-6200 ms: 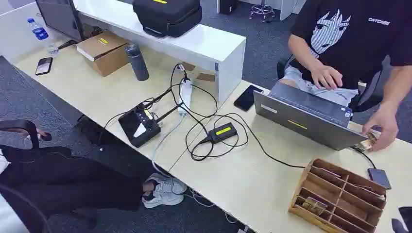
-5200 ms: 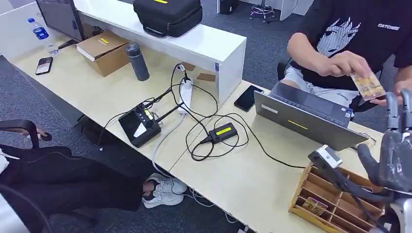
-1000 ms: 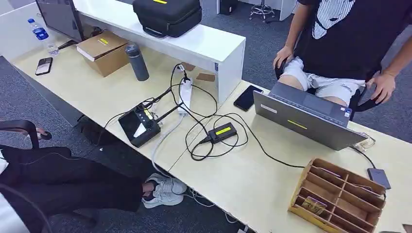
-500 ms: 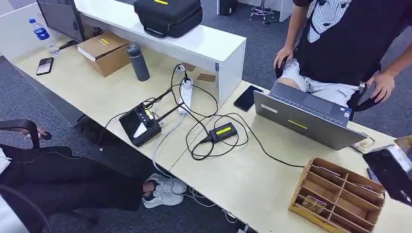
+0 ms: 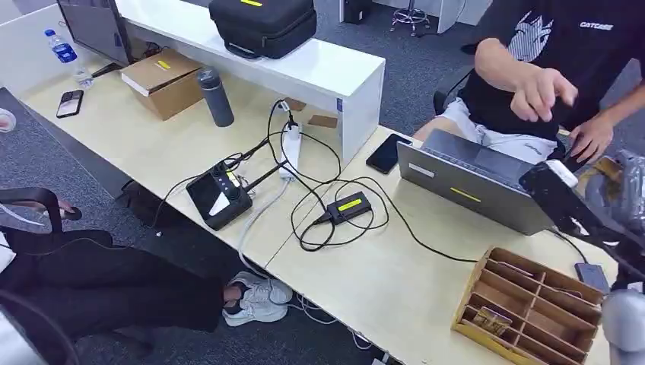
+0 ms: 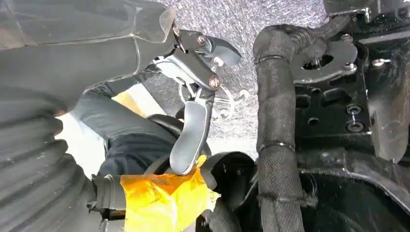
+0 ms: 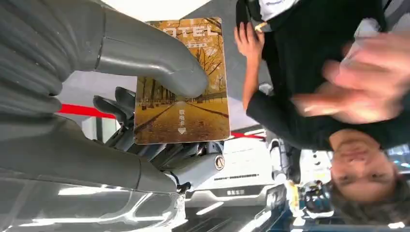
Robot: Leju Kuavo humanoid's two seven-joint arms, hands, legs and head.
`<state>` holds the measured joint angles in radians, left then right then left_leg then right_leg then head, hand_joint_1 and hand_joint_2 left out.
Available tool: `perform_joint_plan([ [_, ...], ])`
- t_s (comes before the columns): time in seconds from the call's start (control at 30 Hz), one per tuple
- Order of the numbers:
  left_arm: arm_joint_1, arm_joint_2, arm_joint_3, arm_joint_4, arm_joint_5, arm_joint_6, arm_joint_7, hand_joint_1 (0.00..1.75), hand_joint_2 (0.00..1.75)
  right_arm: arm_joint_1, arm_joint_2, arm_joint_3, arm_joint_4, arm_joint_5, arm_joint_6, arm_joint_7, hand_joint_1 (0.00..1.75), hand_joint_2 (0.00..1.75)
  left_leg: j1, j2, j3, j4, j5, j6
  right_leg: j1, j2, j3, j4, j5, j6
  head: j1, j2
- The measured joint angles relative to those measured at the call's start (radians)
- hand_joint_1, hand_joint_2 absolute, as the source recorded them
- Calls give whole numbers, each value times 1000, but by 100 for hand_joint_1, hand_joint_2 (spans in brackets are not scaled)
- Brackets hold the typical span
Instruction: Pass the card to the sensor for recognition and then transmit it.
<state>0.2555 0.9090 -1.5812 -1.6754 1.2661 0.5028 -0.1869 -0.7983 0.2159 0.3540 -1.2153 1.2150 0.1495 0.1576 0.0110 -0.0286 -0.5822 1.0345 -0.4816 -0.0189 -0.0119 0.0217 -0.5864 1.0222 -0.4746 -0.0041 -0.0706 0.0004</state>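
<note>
My right hand (image 5: pixel 625 195) is raised at the right edge of the desk, above the laptop's corner. It pinches a hotel key card (image 7: pixel 182 92) printed with golden autumn trees between the thumb (image 7: pixel 154 58) and the darker fingers behind it. From the head, only an edge of the card (image 5: pixel 606 168) peeks out beside the hand. A small grey sensor box (image 5: pixel 591 275) lies on the desk below the arm. The person's hand (image 5: pixel 541 92) reaches toward the card without touching it. My left hand (image 6: pixel 191 133) hangs by my body and holds nothing.
A wooden divided organizer (image 5: pixel 525 308) stands on the desk's near right, with a card in one slot. An open laptop (image 5: pixel 471 181) sits between me and the person in the black shirt (image 5: pixel 586 53). Cables, a charger (image 5: pixel 347 206) and a phone (image 5: pixel 387 153) lie to the left.
My right arm has risen into view, holding the card up toward the person. The person has leaned in and stretched a hand out toward it.
</note>
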Motion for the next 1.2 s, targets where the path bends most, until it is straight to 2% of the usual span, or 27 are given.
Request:
perform_joint_plan([
  [0.2, -2, -9, 0, 11, 9, 11, 3, 0, 175, -1, 32, 16, 25, 10, -10, -4, 175, 175, 0, 0, 0, 0, 0, 0, 0, 0, 0, 0, 0, 0, 0, 0],
  [0.23, -2, -10, 0, 12, 9, 14, 3, 0, 175, 0, 35, 19, 27, 9, -21, -12, 166, 175, 0, 0, 0, 0, 0, 0, 0, 0, 0, 0, 0, 0, 0, 0],
  [0.27, -2, -11, 0, 12, 11, 15, 3, 0, 175, 1, 38, 21, 29, 8, -32, -19, 134, 175, 0, 0, 0, 0, 0, 0, 0, 0, 0, 0, 0, 0, 0, 0],
  [0.3, -2, -11, 0, 12, 12, 18, 3, 0, 175, 4, 41, 22, 29, 7, -40, -24, 134, 175, 0, 0, 0, 0, 0, 0, 0, 0, 0, 0, 0, 0, 0, 0],
  [0.33, -2, -11, 0, 12, 13, 21, 3, 0, 175, 7, 44, 23, 28, 2, -47, -28, 52, 175, 0, 0, 0, 0, 0, 0, 0, 0, 0, 0, 0, 0, 0, 0],
  [0.37, -2, -12, 0, 12, 15, 24, 3, 0, 175, 12, 47, 24, 22, -5, -53, -38, 44, 175, 0, 0, 0, 0, 0, 0, 0, 0, 0, 0, 0, 0, 0, 0],
  [0.4, -1, -12, 0, 12, 15, 27, 2, 0, 175, 19, 49, 26, 15, -15, -57, -47, 44, 175, 0, 0, 0, 0, 0, 0, 0, 0, 0, 0, 0, 0, 0, 0],
  [0.47, -1, -13, 0, 12, 21, 40, -2, 0, 175, 43, 50, 27, -11, -54, -63, -79, 10, 175, 0, 0, 0, 0, 0, 0, 0, 0, 0, 0, 0, 0, 0, 0],
  [0.5, -1, -15, 0, 12, 23, 45, -3, 0, 175, 57, 50, 28, -24, -71, -69, -93, 10, 175, 0, 0, 0, 0, 0, 0, 0, 0, 0, 0, 0, 0, 0, 0],
  [0.53, 0, -16, 0, 12, 27, 50, -5, 0, 175, 73, 50, 28, -35, -86, -75, -107, 0, 175, 0, 0, 0, 0, 0, 0, 0, 0, -1, 0, 0, 0, 0, 0],
  [0.67, 3, -17, 0, 0, 50, 77, -26, 0, 175, 158, 44, 29, -117, -168, -103, -155, 0, 175, 0, 0, 0, 0, 0, 0, 0, 0, -1, 0, -1, 0, 0, 0],
  [0.8, 13, -19, 0, -32, 82, 117, -55, 0, 175, 271, 4, 30, -213, -203, -153, -198, 0, 175, 0, 0, -1, 0, 0, 0, 0, -1, -1, -1, -1, 0, 0, 0],
  [0.97, 27, -18, 0, -66, 103, 140, -85, 0, 175, 363, -71, 30, -268, -91, -208, -203, 0, 175, 0, 0, -1, 0, 0, 0, 0, -1, -1, -2, -1, 1, 0, 0],
  [1.2, 40, -7, 0, -91, 117, 136, -107, 0, 175, 428, -165, 7, -233, 34, -247, -212, 0, 175, 0, 0, -1, 0, 0, 0, 0, -1, 0, -1, 0, 0, -1, 0],
])
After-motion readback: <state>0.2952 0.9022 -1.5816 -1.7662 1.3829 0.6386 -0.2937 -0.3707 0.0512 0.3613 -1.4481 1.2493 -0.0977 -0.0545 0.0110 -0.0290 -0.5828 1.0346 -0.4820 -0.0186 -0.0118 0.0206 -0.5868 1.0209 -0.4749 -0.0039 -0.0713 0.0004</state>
